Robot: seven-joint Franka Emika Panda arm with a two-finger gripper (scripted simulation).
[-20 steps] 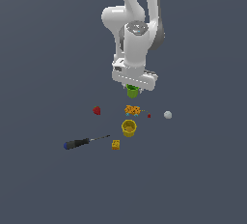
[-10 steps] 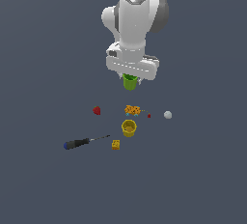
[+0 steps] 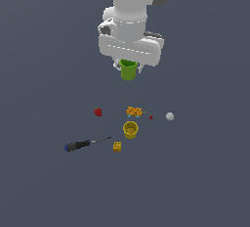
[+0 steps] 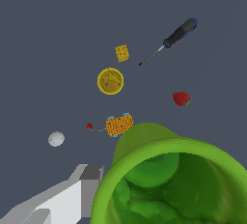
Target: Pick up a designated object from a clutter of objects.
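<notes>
White robot arm w/ a white gripper (image 3: 129, 67) hangs over a plain dark grey floor (image 3: 205, 182). The fingers are closed on a small bright green cylindrical cup (image 3: 128, 70), upright, rim up, held in the air well above the other items and touching none of them. In the wrist view the green cup (image 4: 169, 179) fills the near corner, its open mouth facing the camera, one white finger (image 4: 72, 199) beside it. Below on the floor, spread apart: a small yellow cup (image 3: 130, 129) standing upright; an orange spotted lump (image 3: 134, 111) just beyond it; a red strawberry-like piece (image 3: 98, 112) toward the exterior view's left; a white ball (image 3: 169, 116) toward the exterior view's right; a small yellow block (image 3: 117, 147); a dark-handled screwdriver (image 3: 83, 144) lying flat near the block. Step in hand, as judged: the lift, w/ the pick apparently complete. Next move likely calls for a steady grip, no tilt, and no loosening of the fingers.
</notes>
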